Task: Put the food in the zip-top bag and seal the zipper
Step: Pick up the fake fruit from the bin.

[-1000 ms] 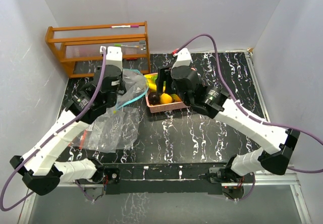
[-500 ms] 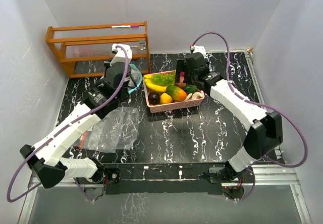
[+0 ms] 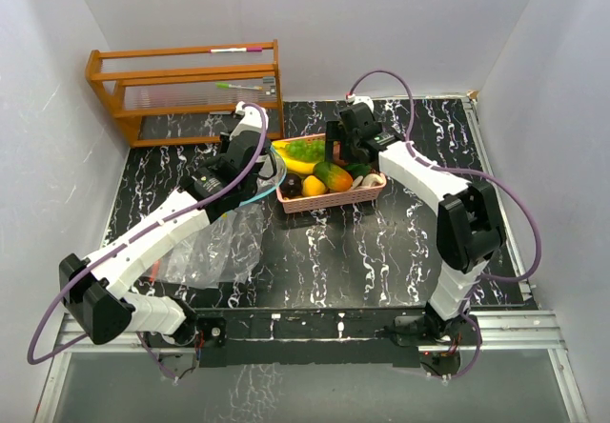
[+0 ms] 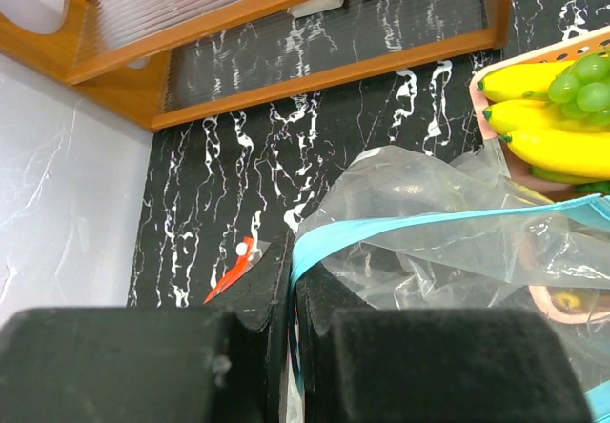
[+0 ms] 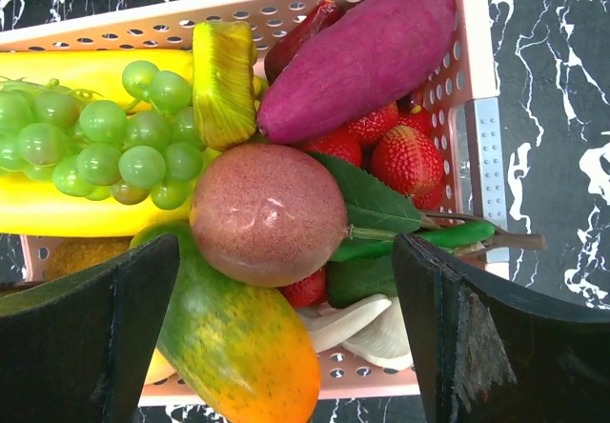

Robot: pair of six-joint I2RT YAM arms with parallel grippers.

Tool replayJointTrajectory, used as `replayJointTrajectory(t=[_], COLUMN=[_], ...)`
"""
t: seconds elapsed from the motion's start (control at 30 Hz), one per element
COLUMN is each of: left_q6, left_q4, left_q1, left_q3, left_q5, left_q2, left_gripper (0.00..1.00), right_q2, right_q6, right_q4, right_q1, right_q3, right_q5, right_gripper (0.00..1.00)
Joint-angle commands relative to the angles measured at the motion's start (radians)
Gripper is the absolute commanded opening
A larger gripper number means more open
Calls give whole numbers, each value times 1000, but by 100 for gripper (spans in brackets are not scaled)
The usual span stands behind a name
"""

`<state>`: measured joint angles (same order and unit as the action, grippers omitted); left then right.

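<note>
While you are watching from the top external view, the right gripper [image 3: 335,156] is hanging directly over the pink tray [image 3: 334,204]. All the food [image 3: 319,177] you can make out is lying in that tray. The left gripper [image 3: 255,156] is sitting just beside the tray's left end and is lifting the mouth of the zip-top bag [image 3: 214,242]. The right arm is therefore the nearer one to the food, and the bag's opening is waiting to the left of the tray.

In the left wrist view, the left gripper [image 4: 291,299] is pinching its fingers together on the blue zipper strip [image 4: 400,228]. The clear bag [image 4: 429,194] is billowing away from them towards the bananas [image 4: 548,147] and grapes [image 4: 586,80] at the right edge. The wooden rack [image 4: 286,23] is standing behind, well apart.

In the right wrist view, the right gripper [image 5: 286,242] is spreading its fingers [image 5: 86,328] wide, holding nothing. A round reddish fruit [image 5: 267,215] is sitting squarely between and below them, on top of the pile. Being round, it is offering no long axis to line up with. The purple tuber [image 5: 362,56] beyond it is lying slantwise and is pointing towards the tray's far right corner. I am judging that a straight descent is what you are needing here. The neighbouring green-and-orange fruit [image 5: 243,347] is crowding the near side.
</note>
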<state>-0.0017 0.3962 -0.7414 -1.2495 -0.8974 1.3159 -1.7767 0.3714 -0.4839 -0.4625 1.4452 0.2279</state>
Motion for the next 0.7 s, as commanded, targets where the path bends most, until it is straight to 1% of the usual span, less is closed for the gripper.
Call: replayJointTrajectory(t=[0.0,0.17,0.33,0.53,0.67], left_q6=[-19,-31,-45,-55,-60], left_q4=[-16,-13,-5,-6,-4], left_q1=[4,4,4,4,4], left_q3=[-18,-13,-13,-11,-10], left_q5=[11,19,33,45,54], left_q2=[-22,-40,-56,-58,-52], left_gripper=[0,0,0,0,0], right_q2=[-25,-59,-68,22,53], right_q6=[-14,-14,-14,12,21], right_q4=[84,94,94,106,103], right_q1=[-1,4,5,7,5], right_q3=[56,49,59,23,37], right_q5=[-28,-29,-31,-8,-19], right_gripper=[98,98,94,94,93])
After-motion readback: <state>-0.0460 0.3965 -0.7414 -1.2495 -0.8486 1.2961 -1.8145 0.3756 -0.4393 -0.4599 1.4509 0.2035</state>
